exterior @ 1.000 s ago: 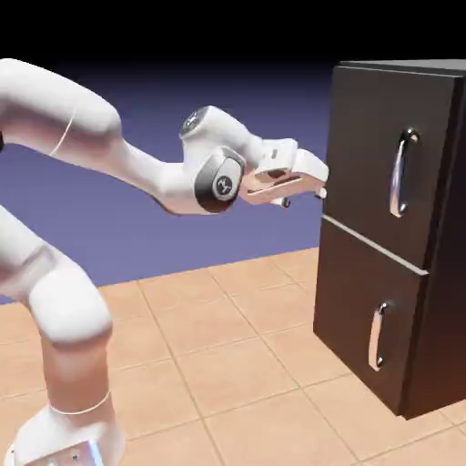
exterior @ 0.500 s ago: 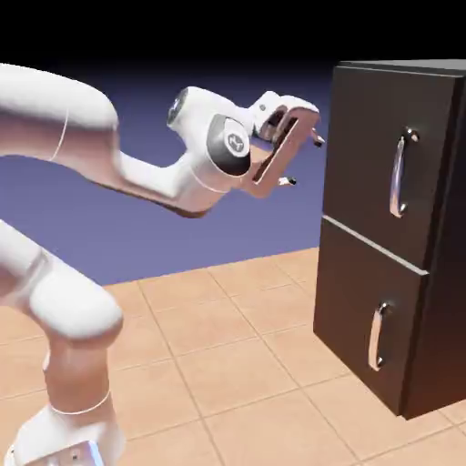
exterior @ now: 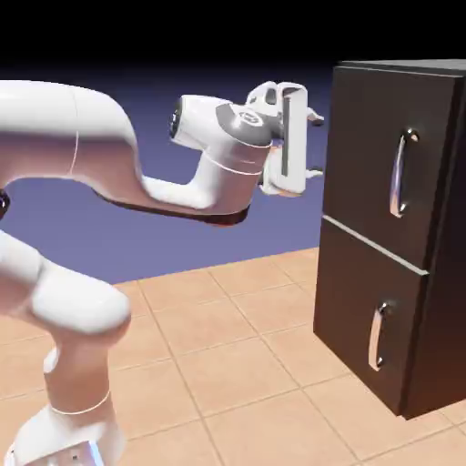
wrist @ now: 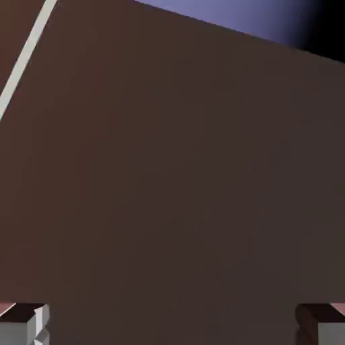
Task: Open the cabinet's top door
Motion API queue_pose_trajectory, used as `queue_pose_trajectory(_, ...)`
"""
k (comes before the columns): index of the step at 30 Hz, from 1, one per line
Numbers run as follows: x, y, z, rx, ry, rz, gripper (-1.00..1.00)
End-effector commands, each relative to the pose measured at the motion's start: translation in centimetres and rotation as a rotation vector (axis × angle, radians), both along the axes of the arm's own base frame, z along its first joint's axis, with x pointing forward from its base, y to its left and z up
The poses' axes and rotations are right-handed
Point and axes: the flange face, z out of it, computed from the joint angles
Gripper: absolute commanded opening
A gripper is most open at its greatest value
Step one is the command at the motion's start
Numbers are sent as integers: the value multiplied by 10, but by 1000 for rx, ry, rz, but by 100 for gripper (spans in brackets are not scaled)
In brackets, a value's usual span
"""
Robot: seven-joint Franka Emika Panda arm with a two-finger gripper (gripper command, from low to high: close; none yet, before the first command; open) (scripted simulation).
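Standing wide apart with nothing between them, the 2 fingers of the gripper point(exterior: 316, 146) are released, 1 above the other in the exterior view, both pointing to the exterior view's right. In the hand view, the 2 fingertips point(wrist: 25, 325) show at the bottom edge, 1 near each corner.

Behind the fingers, the white hand stands upright in the exterior view, its long side running up and down. Farther back, the white arm point(exterior: 100, 141) bends at the wrist and reaches across from the exterior view's left.

Beyond the fingertips, to the exterior view's right, is the dark cabinet point(exterior: 437, 237) with 2 doors, 1 stacked over the other. The top door point(exterior: 364, 155) is the taller 1 and is closed; its curved silver handle point(exterior: 397, 177) runs vertically, apart from the fingers. The lower door point(exterior: 350, 296) is closed too and carries a shorter handle point(exterior: 375, 341). A pale strip point(exterior: 373, 244) separates the 2 doors.

In the hand view, a plain brown panel fills most of the frame, with a pale line crossing the top-left corner and blue-violet backdrop point(wrist: 236, 13) at the top. Tan floor tiles point(exterior: 237, 364) lie around the cabinet's base.
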Motion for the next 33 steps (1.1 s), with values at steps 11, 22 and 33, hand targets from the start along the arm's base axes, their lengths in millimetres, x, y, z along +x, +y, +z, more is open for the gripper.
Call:
queue_pose_trajectory(11,18,-45,-18,-479,-139,73,100)
queue_pose_trajectory(22,49,-96,-58,-968,-241,114,100)
queue_pose_trajectory(33,103,-98,-62,-1017,-249,118,-100)
